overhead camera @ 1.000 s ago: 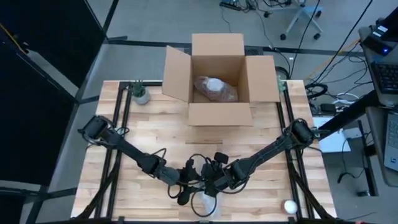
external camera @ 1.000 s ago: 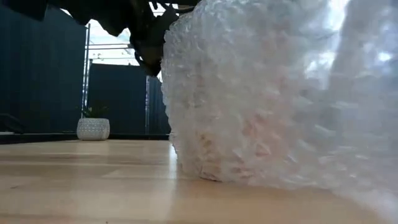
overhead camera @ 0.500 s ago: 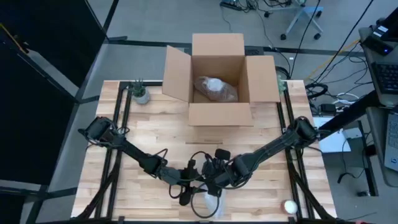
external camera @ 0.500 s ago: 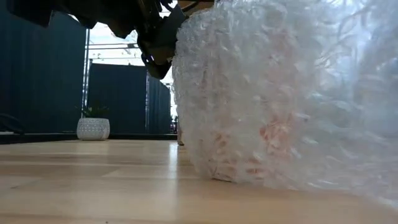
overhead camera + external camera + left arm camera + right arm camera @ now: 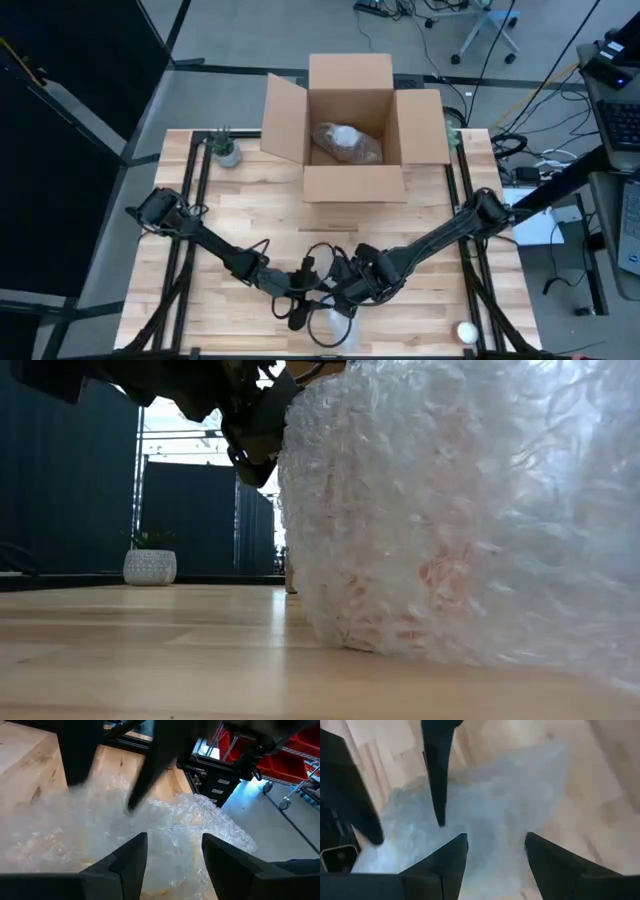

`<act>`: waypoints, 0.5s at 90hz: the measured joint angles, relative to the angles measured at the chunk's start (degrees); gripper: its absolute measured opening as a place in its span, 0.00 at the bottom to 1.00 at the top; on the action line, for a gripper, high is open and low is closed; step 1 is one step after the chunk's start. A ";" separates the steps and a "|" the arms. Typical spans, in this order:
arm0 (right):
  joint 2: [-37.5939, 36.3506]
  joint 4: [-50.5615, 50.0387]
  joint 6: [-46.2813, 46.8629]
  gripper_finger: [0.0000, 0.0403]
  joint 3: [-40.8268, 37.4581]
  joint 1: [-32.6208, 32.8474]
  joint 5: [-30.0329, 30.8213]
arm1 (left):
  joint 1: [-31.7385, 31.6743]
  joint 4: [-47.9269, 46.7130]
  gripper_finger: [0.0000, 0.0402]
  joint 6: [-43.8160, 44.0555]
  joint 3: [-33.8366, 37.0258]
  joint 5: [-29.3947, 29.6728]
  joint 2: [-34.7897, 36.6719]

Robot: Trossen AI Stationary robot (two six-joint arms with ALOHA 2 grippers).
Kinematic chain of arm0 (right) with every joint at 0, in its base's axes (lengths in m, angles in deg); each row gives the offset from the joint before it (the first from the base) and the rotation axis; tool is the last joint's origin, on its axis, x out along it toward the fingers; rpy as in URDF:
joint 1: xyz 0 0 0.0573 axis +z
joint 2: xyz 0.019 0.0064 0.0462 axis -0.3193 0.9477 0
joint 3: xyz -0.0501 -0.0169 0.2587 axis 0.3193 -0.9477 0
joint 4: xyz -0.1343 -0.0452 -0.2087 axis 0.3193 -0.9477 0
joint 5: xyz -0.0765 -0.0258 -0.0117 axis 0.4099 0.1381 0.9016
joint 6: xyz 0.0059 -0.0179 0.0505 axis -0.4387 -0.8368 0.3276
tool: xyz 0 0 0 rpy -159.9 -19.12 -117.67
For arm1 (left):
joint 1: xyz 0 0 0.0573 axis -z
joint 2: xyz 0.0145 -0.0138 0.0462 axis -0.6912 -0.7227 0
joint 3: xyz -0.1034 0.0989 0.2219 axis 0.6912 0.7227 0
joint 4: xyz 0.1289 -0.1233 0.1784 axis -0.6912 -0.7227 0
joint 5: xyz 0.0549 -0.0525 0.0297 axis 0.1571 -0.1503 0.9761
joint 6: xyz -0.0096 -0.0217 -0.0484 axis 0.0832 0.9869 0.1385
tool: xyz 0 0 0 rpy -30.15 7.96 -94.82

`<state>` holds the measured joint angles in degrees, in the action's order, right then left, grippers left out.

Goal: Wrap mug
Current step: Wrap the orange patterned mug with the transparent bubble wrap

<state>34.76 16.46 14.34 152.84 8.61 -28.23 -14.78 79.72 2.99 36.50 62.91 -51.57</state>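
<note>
The mug [image 5: 400,580], a pinkish shape inside bubble wrap [image 5: 335,325], stands on the worktop [image 5: 250,215] at the edge farthest from the cardboard box [image 5: 348,125]. Both end effectors meet right over that bundle. The left end effector [image 5: 172,855] has its fingers apart, spread above the wrap, with nothing between them. The right end effector [image 5: 495,855] is likewise apart, poised over the film on the bundle's other side.

To do this step well, one end effector should probably pin the loose flap against the mug's side while the other draws the remaining film snug around it. Pressing downward rather than sideways would keep the mug from tipping or sliding off the near edge.

The two arms crowd each other here, and cables loop between them, so collision is the main risk. The box already holds a wrapped item [image 5: 345,143]. A small potted plant [image 5: 227,152] sits beside the box, and a white roll of tape lies well apart from it.
</note>
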 joint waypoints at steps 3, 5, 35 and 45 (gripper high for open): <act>1.09 0.79 -0.04 0.46 -0.93 -0.31 -1.03 | 0.00 0.00 0.44 0.00 0.00 0.00 0.01; 1.91 1.07 0.00 0.46 -1.54 -0.44 -1.53 | 0.00 0.00 0.44 0.00 0.00 0.00 0.00; 7.65 4.73 -0.17 0.46 -3.24 -0.93 -1.63 | 0.07 -0.23 0.44 -0.68 0.07 0.17 0.03; 6.75 5.49 -1.67 0.46 -3.59 -0.86 0.63 | 0.07 -0.76 0.44 -0.24 0.07 -0.11 0.93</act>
<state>41.51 21.95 12.67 149.25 7.75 -27.60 -14.71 78.97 2.75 36.57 62.79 -50.64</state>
